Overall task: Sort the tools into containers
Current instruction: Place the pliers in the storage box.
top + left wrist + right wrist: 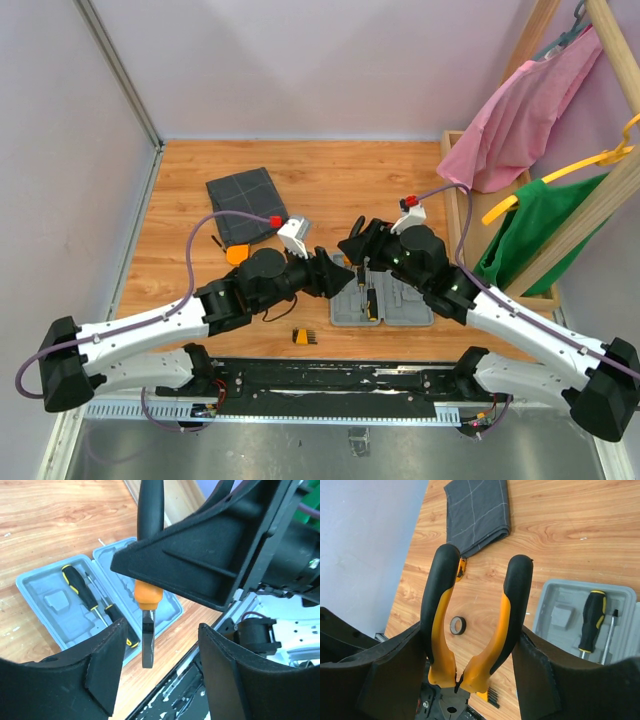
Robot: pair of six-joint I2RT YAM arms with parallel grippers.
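"Two robot arms are meeting in the air over the wooden table point(400, 170). What is passing between them?"

"One pair of pliers point(440, 630), orange and black. The right gripper point(470, 640) is squeezing both handles from the outside, with the nose pointing down. The left gripper point(162, 650) is standing spread, its fingers point(107, 665) on either side of the steel nose and not touching it."

"Where are the pliers hanging?"

"Above the left part of the grey case point(52, 600), as far as I am seeing from overhead. The case is lying open and flat, and two screwdrivers point(80, 587) are lying inside it. Out on the wood, a black tape ring point(457, 625) and a small bit holder point(305, 336) are lying loose. A round orange piece point(236, 254) is sitting just beside the dark pouch point(243, 203)."

"So what is this step asking for?"

"I am judging that the right arm is taking charge of the pliers. The left arm should be backing straight away, so neither finger is clipping the nose. The right one is needing a firm, even squeeze on both handles, or the tool may be twisting. After that, the wrist should be tilting the pliers flat, lining them up with a free moulded hollow clear of the screwdrivers, and lowering gently before spreading its fingers."
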